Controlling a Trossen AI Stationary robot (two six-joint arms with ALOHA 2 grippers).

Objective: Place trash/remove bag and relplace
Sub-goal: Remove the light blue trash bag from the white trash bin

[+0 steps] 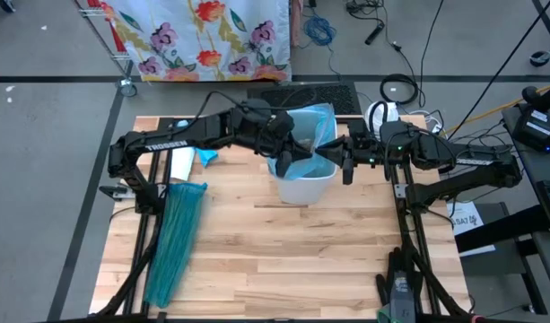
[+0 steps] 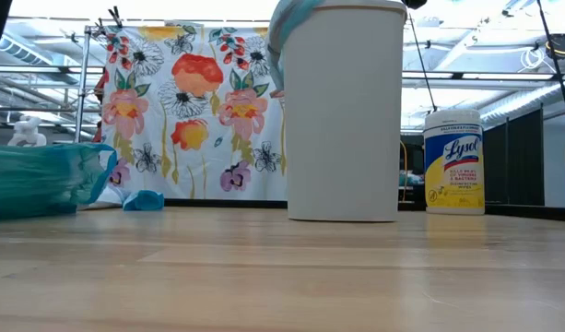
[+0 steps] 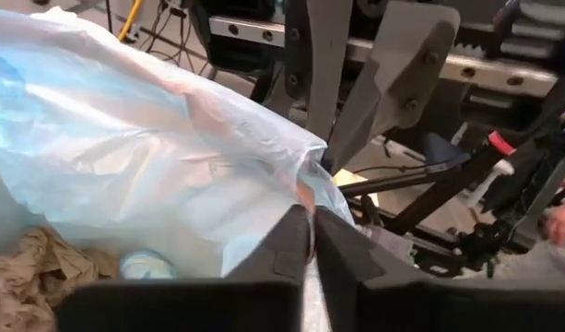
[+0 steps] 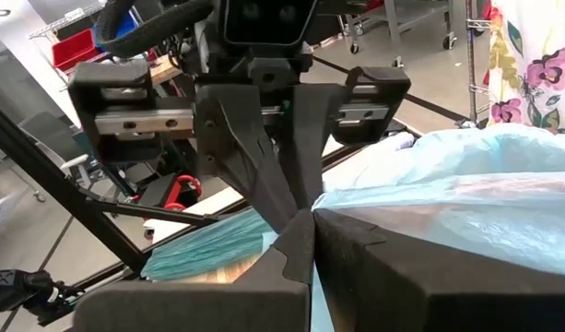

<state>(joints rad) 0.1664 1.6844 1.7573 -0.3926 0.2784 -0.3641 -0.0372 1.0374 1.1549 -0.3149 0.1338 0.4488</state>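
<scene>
Floral cloth point(image 2: 194, 115) hangs behind the wooden bench point(image 1: 257, 269), and a white bin point(image 1: 303, 187) stands mid-bench, lined with the pale-blue bag point(image 1: 315, 121). Both arms meet over its rim. Left gripper point(image 3: 311, 242) is pinched tight on the bag's edge; right gripper point(image 4: 311, 242) is clamped on the bag film from the opposite side, fingertips nearly touching the left's. Crumpled brown trash point(image 3: 33, 267) sits down inside the liner. Over at the bench's left edge lies the teal replacement bag point(image 1: 174, 238), with a wipes canister point(image 2: 453, 161) beside the bin.
</scene>
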